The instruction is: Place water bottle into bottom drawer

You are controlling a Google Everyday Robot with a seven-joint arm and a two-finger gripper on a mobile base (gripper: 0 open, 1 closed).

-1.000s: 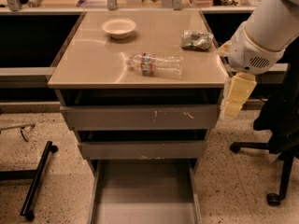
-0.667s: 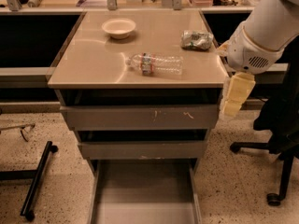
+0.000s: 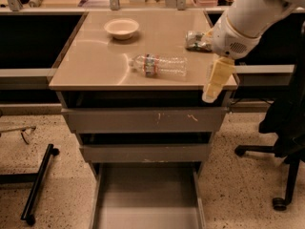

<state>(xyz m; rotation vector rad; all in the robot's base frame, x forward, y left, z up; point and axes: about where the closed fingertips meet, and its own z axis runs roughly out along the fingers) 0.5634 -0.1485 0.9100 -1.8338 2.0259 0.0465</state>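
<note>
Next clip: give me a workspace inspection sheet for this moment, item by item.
Surface: tan tabletop, glossy.
Job's things: clear plastic water bottle lying on its side mid-table; bottom grey metal drawer pulled open.
Clutter: white bowl back left; crumpled metal can back right.
Grippers: yellowish pincer hanging at table's right front edge, apart from bottle.
Cables: nothing seen.
Surroundings: black office chair right; black floor stand left.

Tan tabletop (image 3: 100, 61), grey drawer fronts (image 3: 119, 120).
Clear water bottle (image 3: 167, 67), red-blue-white label (image 3: 150, 65); grey bottom drawer (image 3: 147, 197); pale-yellow gripper (image 3: 215, 82) at tabletop's front-R edge.
</note>
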